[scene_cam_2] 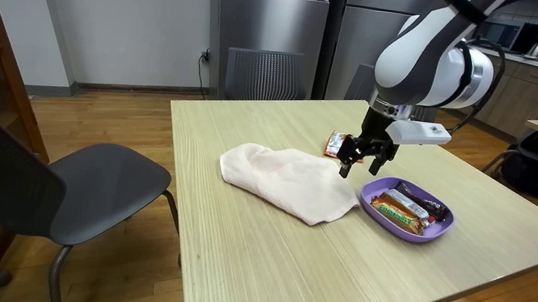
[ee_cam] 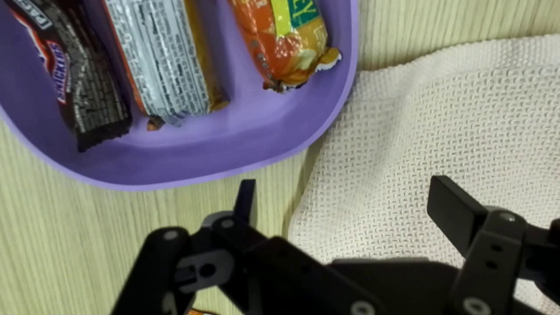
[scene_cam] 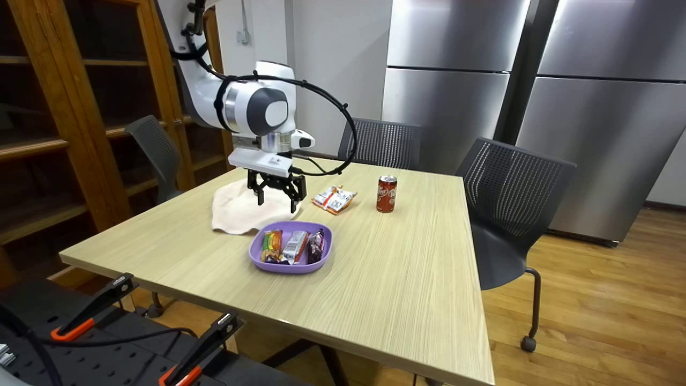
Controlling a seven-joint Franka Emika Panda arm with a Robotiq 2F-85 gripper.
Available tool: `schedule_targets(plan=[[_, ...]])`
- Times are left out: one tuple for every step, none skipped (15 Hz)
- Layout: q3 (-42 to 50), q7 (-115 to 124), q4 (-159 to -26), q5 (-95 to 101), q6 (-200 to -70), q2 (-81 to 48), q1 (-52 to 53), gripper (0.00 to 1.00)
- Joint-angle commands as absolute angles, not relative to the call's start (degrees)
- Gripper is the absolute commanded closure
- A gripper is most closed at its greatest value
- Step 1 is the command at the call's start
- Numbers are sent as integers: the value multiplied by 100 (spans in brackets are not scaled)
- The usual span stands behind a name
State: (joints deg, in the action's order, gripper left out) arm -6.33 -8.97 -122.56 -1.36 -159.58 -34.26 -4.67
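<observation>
My gripper (ee_cam: 342, 186) stands open above the table with nothing between its fingers (ee_cam: 455, 210). Beneath it, the pale cloth (ee_cam: 420, 131) lies rumpled; in an exterior view the same cloth (scene_cam_2: 286, 181) spreads to the left of the gripper (scene_cam_2: 359, 170). Close by is a purple tray (ee_cam: 144, 186), its rim near one fingertip in the wrist view, apart from it as far as I can tell. Inside lie a dark Snickers bar (ee_cam: 92, 92), a bar with its pale printed label up (ee_cam: 162, 57) and an orange, yellow and green wrapped bar (ee_cam: 284, 43).
An orange and white snack packet (scene_cam: 335, 199) lies behind the tray, partly hidden by the gripper in an exterior view. A red Dr Pepper can (scene_cam: 386, 193) stands upright on the table (scene_cam: 407, 279). Chairs (scene_cam: 514, 214) surround the table.
</observation>
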Motion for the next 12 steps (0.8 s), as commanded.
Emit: schedule_targets(plan=[[-928, -1298, -11772, -327, -15953, -3854, -771, 0], [-963, -1345, -11673, -339, -15937, -3950, -813, 0], [-1018, -1413, -11579, -358, -15934, -4040, -879, 0], [-1038, -1428, -11497, -352, -15937, -4122, -902, 0], [-1091, -1485, -11402, -373, -15930, -4209, -968, 0], [-1132, -1528, -11324, -390, -15928, -4285, -1021, 0], [-1179, -1571, -11241, -407, -15915, -4355, -1073, 0], [-1207, -1598, -11158, -417, -15903, -4430, -1106, 0], [-1251, -1631, -11082, -422, -15890, -4498, -1152, 0], [-1277, -1655, -11010, -413, -15880, -4560, -1176, 0], [-1304, -1676, -10938, -408, -15858, -4619, -1198, 0], [-1314, -1689, -10872, -396, -15845, -4677, -1203, 0]])
